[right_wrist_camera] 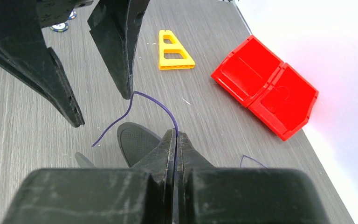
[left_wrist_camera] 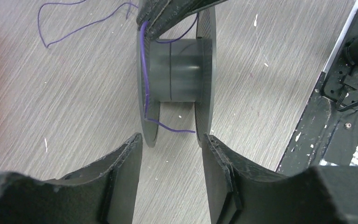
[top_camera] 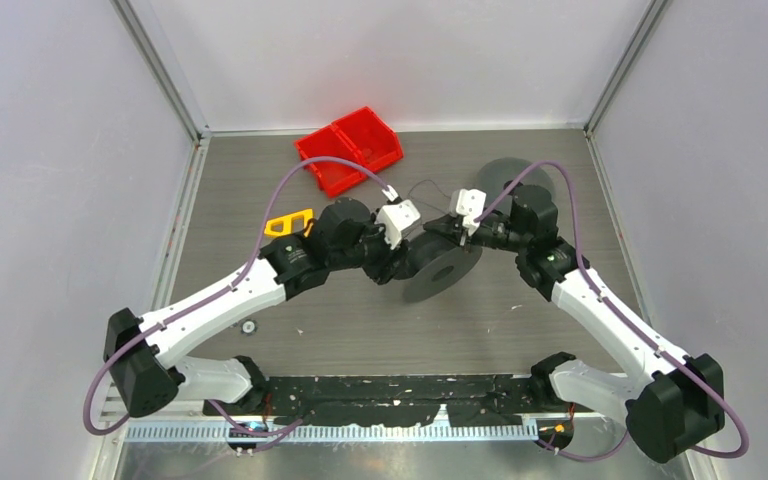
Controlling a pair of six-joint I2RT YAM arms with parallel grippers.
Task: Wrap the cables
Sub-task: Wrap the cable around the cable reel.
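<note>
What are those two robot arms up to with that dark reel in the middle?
They are winding a thin purple wire onto a dark grey spool that stands on its edge mid-table. The right gripper is shut on the wire just above the spool. The left gripper is open, its jaws close to the spool's two discs. Little wire sits on the spool; the rest lies loose on the table.

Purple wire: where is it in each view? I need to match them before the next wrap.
Left wrist: purple wire runs down the left flange of the spool, top centre; a loose loop lies upper left.
Right wrist: lower centre, pinched in the shut right gripper, arcing up-left.
Top external: faint thin line at centre, just beyond the two wrists.
Shared landmark: red bins, top centre from above, left edge in left wrist, right in right wrist.
</note>
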